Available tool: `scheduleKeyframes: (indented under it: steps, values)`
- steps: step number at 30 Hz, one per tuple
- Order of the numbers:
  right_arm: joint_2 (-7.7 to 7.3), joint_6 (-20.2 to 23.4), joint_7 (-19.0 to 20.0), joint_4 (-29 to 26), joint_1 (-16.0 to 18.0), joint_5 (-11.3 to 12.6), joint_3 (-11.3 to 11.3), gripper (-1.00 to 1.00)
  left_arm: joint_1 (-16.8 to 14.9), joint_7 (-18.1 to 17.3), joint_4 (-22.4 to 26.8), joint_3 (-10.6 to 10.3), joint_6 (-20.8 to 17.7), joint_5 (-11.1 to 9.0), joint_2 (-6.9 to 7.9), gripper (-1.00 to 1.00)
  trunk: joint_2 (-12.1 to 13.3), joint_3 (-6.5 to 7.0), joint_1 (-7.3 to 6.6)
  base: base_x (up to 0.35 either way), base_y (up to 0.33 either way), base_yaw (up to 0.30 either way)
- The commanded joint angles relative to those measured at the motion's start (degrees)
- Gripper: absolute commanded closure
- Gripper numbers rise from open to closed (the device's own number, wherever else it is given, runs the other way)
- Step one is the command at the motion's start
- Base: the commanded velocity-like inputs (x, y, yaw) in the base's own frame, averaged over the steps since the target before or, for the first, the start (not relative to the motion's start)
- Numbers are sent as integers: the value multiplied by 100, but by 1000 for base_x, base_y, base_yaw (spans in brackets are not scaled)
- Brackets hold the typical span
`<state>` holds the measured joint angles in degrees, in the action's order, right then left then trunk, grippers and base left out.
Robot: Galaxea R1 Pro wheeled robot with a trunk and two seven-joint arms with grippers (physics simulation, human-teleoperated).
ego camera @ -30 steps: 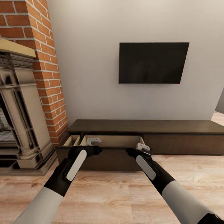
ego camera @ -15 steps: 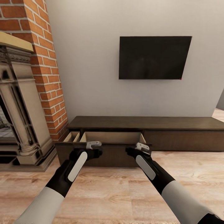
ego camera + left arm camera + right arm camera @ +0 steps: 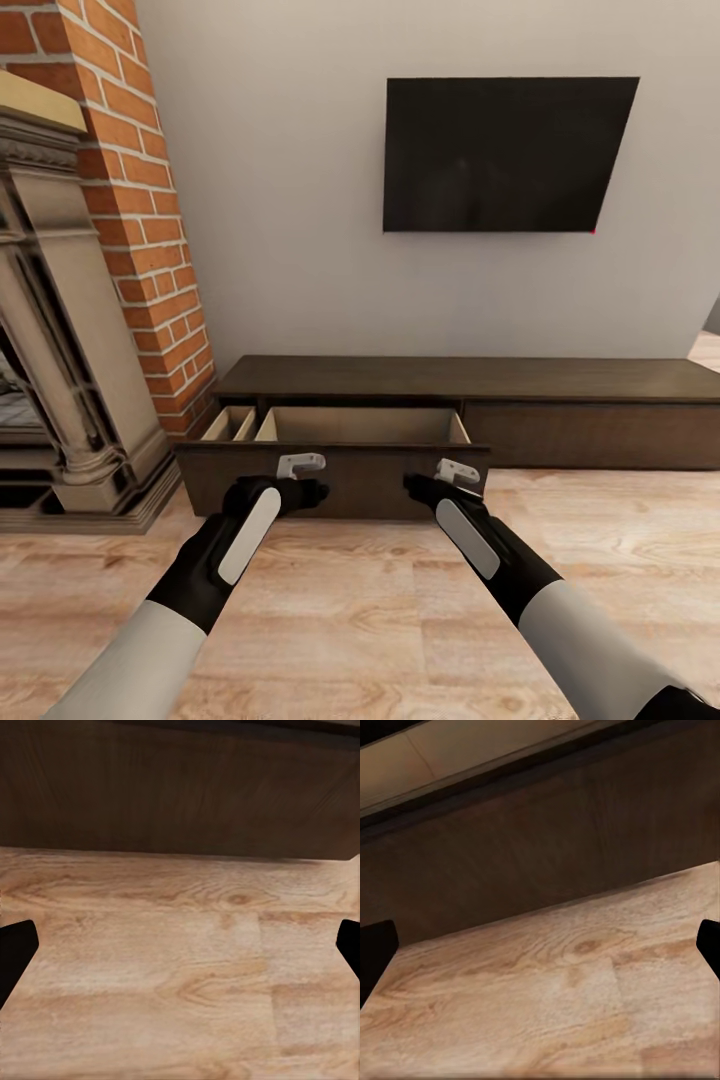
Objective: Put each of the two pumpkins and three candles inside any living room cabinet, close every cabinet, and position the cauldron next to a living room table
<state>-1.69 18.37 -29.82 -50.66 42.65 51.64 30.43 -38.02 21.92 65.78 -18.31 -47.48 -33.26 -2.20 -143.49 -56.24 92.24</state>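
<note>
Head view: cabinet (image 3: pixel 470 400) against wall under TV (image 3: pixel 505 155), left drawer (image 3: pixel 335 470) pulled out, inside bare. Left gripper (image 3: pixel 318 490) and right gripper (image 3: pixel 412 487) just before drawer front, fingers spread, holding nothing. Step judged: drawer handling. Next: fetch pumpkins, candles.
</note>
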Motion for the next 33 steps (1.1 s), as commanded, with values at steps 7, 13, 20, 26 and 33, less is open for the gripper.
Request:
scheduleKeyframes:
  steps: [7, 13, 20, 26, 33]
  values:
    - [-5, -82, -49, -11, 6, -4, 24, -100, -4, 58, 4, -6, 37, -32, 9, -100, -13, -162, 16, 0, 0, 0]
    - [-8, -454, -43, 75, 6, -17, 94, -100, -4, 50, -275, -14, 768, 21, 27, -100, -21, -295, 32, 0, 0, 0]
    - [-7, -781, -41, 103, 6, -305, 111, -100, -4, 41, -569, -22, 1365, 54, 59, -100, -30, -450, 50, 0, 0, 0]
    - [-3, -983, -43, 232, 6, -699, 117, -100, -4, 34, -749, -44, 1757, 60, 68, -100, -38, -583, 65, 0, 0, 0]
    - [1, -1468, -41, 670, 6, -1087, 137, -100, -4, 26, -1019, -97, 2234, 201, 51, -100, -47, -738, 83, 0, 0, 0]
